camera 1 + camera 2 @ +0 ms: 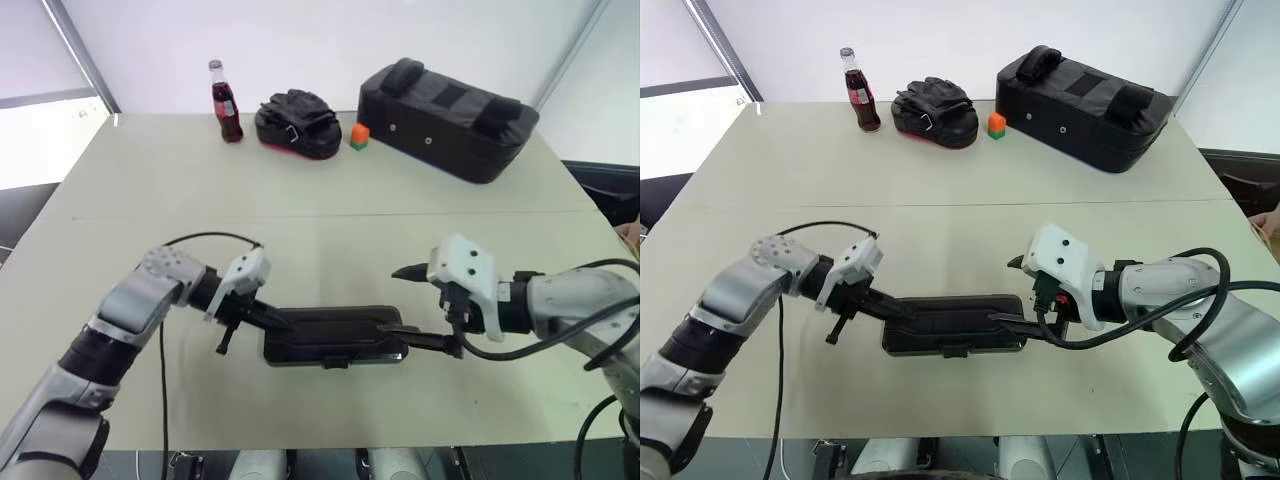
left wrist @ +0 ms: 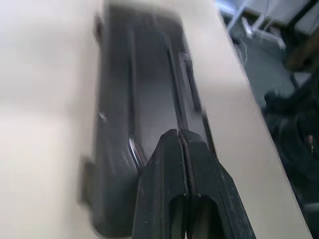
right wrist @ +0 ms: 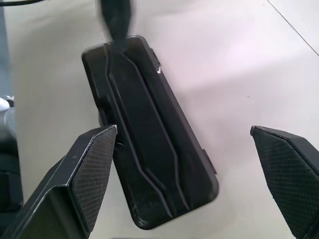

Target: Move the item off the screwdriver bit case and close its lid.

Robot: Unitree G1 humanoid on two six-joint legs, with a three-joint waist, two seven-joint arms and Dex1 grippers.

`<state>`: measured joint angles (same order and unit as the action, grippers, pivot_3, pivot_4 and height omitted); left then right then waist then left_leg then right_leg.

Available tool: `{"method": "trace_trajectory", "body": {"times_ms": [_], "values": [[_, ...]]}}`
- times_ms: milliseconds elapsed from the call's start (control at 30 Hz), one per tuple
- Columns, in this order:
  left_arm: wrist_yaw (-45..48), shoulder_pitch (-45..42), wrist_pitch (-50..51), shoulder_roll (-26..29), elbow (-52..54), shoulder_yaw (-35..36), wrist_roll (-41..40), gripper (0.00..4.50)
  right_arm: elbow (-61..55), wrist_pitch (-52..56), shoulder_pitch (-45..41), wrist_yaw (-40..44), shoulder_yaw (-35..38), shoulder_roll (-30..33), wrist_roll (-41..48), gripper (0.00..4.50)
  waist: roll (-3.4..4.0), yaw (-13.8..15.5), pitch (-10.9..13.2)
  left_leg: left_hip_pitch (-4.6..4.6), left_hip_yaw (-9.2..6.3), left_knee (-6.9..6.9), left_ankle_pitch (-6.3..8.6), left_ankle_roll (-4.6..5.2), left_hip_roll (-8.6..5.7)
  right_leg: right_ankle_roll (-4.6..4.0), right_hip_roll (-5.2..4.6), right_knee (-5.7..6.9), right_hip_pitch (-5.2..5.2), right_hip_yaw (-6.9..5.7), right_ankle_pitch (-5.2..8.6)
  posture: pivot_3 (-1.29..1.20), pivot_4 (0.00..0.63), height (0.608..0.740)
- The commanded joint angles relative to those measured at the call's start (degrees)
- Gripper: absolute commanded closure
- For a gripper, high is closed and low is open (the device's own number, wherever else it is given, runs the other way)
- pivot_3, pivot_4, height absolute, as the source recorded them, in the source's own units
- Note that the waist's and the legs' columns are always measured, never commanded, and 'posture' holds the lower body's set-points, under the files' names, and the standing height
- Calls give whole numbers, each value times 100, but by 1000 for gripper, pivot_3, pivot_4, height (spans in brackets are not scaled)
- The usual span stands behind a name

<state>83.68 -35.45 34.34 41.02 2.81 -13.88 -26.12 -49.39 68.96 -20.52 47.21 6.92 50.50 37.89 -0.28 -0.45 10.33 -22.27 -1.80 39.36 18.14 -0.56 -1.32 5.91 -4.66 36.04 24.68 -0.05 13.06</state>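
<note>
A: Nearest to us, what do we have on the worktop [image 1: 330, 250]?

B: We have the screwdriver bit case [image 1: 335, 337] lying flat near the front edge, between our two arms. Its long axis runs left to right, parallel to that front edge. The lid [image 3: 144, 144] is down flat over the tray, its ribbed dark face up, with a small latch tab showing on the long edge toward us.

A: And our left claw [image 1: 278, 319]?

B: Its fingers are pressed together with nothing between them. The tips sit at the left short end of the case, over the lid; we can't tell whether they touch it.

A: Our right claw [image 3: 184, 137]?

B: Spread wide, holding nothing. One finger [image 1: 425, 340] reaches low along the right short end of the case, the other [image 1: 410, 271] points out above it, well clear.

A: What lies farther back?

B: Along the far edge we see a cola bottle [image 1: 226, 101] standing upright at the left, then a black glove [image 1: 297, 122], a small orange and green block [image 1: 359, 136] just beside it, and a large black padded bag [image 1: 446, 118] at the right. All are well apart from the case.
</note>
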Motion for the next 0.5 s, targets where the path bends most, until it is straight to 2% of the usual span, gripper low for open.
{"method": "trace_trajectory", "body": {"times_ms": [33,100,133,333,367,500], "values": [[-114,-769,420,-105,-68,566,-528,4500,-141,196,-159,-323,201,-182,371,261,0,-14,0,0,1,0,0,0,0,0,0,0,0,0,0,0,150,740],[-79,-1190,422,-229,-352,564,-523,4500,-136,217,-175,-499,143,-272,439,783,0,-22,0,0,1,0,0,1,-2,0,1,0,0,0,0,0,150,740],[-42,-1357,350,-302,-547,506,-451,4500,-133,204,-189,-579,65,-304,441,1181,1,-19,-1,1,1,1,0,1,-3,0,1,1,0,0,0,0,150,740],[412,-1894,-1505,-841,-2527,-441,903,4500,-265,215,-154,-1075,-479,-595,541,4243,2,-27,-2,8,6,0,0,1,-18,0,4,5,-1,1,0,0,150,740],[510,-1980,-1747,-965,-2898,-561,1069,4500,-281,257,-139,-1159,-545,-636,572,4441,1,-22,-1,8,6,0,0,1,-18,0,4,6,-1,1,0,0,150,740],[789,-2276,-2753,-1477,-4208,-943,1682,4500,-440,390,144,-1530,-867,-723,553,4441,-1,2,0,-4,5,2,0,1,-21,0,2,-1,2,1,0,0,150,740]]}}
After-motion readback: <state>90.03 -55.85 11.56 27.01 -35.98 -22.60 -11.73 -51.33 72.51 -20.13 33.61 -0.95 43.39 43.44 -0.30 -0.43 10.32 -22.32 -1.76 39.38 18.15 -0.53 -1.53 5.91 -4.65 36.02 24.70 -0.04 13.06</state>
